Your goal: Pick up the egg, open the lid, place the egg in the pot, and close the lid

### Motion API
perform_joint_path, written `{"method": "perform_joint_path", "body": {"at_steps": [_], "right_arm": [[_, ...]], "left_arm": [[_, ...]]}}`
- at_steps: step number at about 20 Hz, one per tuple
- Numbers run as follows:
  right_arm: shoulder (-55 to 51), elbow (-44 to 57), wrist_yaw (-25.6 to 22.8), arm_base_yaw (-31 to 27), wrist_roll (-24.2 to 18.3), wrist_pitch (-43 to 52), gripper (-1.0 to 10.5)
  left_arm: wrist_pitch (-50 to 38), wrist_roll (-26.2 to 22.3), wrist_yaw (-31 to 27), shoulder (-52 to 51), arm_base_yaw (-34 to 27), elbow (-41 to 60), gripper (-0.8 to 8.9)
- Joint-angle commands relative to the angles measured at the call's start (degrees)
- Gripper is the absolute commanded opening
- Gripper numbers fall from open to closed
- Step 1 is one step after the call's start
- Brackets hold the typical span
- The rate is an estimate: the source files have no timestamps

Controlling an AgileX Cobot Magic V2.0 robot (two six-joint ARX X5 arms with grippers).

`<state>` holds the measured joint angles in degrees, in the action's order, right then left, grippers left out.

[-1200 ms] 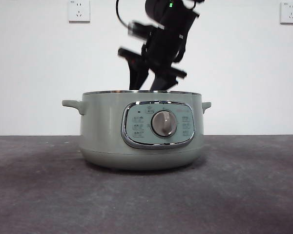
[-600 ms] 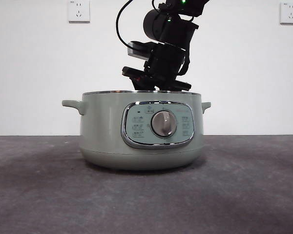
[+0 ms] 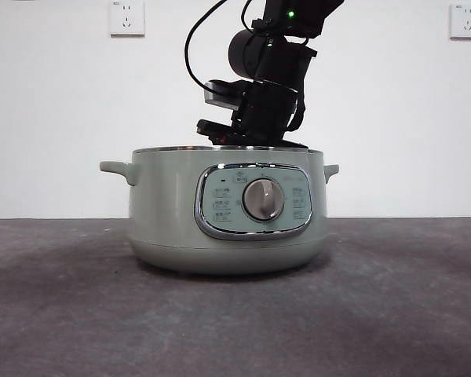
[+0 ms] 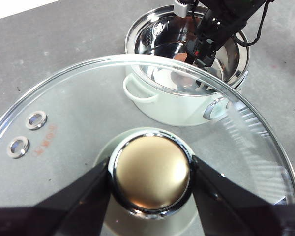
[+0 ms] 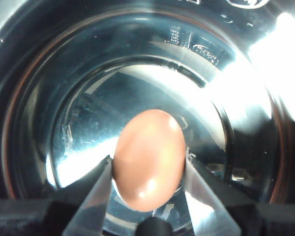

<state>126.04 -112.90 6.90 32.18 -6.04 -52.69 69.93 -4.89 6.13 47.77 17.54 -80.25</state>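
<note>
The reddish-brown egg (image 5: pixel 150 160) is pinched between the jaws of my right gripper (image 5: pixel 148 169), low inside the shiny steel bowl of the pot (image 5: pixel 236 98). In the front view the sage-green pot (image 3: pixel 173 212) stands open, and the right arm (image 3: pixel 267 86) reaches down over its rim, which hides the jaw tips and the egg. My left gripper (image 4: pixel 150 179) is shut on the knob (image 4: pixel 150 169) of the glass lid (image 4: pixel 78 113) and holds it in the air, off to the side of the pot (image 4: pixel 177 110).
The pot has a chrome-framed panel with a silver dial (image 3: pixel 264 199) and two side handles. A dark grey table (image 3: pixel 235 322) runs around it. Behind it stands a white wall with two sockets.
The right arm has turned and sunk lower, so its jaws now dip behind the pot's rim. The pot has not moved.
</note>
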Motion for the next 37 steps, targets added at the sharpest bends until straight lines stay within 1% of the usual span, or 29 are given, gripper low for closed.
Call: {"method": "perform_joint_path", "body": {"at_steps": [1, 2, 4, 6, 8, 13, 17, 18, 19, 21, 22, 24, 28, 30, 33, 37], "right_arm": [[2.3, 0.7, 0.0, 0.2, -0.6, -0.7, 0.2], [2.3, 0.7, 0.0, 0.2, -0.6, -0.8, 0.7], [2.0, 0.7, 0.0, 0.2, -0.6, -0.9, 2.7], [1.6, 0.6, 0.0, 0.2, -0.3, -0.6, 4.1], [0.6, 0.5, 0.0, 0.2, -0.1, -0.3, 4.8], [-4.4, 0.5, -0.1, 0.1, 0.1, 0.2, 4.8], [-10.9, 0.5, -0.1, 0.1, 2.0, -0.5, 4.8], [-13.0, 0.5, -0.1, 0.1, 2.4, -1.1, 4.8], [-14.9, 0.5, -0.1, 0.1, 2.7, -1.8, 4.8], [-18.6, 0.5, -0.1, 0.1, 2.8, -3.8, 4.8], [-20.3, 0.5, -0.2, 0.1, 2.8, -5.1, 4.8], [-23.5, 0.5, -1.0, 0.0, 2.5, -8.3, 4.8], [-29.3, 0.5, -5.5, 0.0, 1.3, -16.1, 4.8], [-31.6, 0.5, -5.9, 0.0, 1.3, -19.5, 4.8], [-35.8, 0.5, -5.9, 0.0, 1.3, -24.0, 4.7], [-42.2, 0.6, -5.9, 0.0, 1.4, -26.1, 4.7]], "left_arm": [[-1.9, -0.3, 0.3, -0.5, 0.0, -0.8, -0.08], [-1.9, -0.3, 0.3, -0.5, 0.0, -0.8, -0.08], [-1.9, -0.3, 0.3, -0.5, 0.0, -0.8, -0.08], [-1.9, -0.3, 0.3, -0.5, 0.0, -0.8, -0.08], [-1.8, -0.3, 0.3, -0.5, 0.0, -0.8, -0.08], [-2.0, -0.6, 0.3, -0.3, 0.0, -0.8, -0.08], [-3.2, -1.3, 0.4, 0.7, 0.0, -0.8, -0.08], [-4.1, -1.4, 1.2, 1.4, 0.0, -0.8, -0.08], [-5.3, -1.4, 3.2, 2.2, 0.0, -0.8, -0.08], [-8.5, -1.4, 7.6, 4.6, 0.0, -0.8, -0.08], [-10.0, -1.4, 8.1, 5.9, 0.1, -0.8, -0.08], [-13.2, -2.4, 8.0, 9.2, 1.0, -0.8, -0.08], [-20.2, -2.4, 8.0, 16.8, 4.0, -0.8, -0.08], [-24.3, -2.5, 8.0, 20.1, 5.2, -0.8, -0.08], [-31.0, -2.4, 7.7, 25.3, 8.9, -0.8, -0.08], [-38.7, -2.4, 7.8, 31.5, 10.3, -0.9, -0.08]]}}
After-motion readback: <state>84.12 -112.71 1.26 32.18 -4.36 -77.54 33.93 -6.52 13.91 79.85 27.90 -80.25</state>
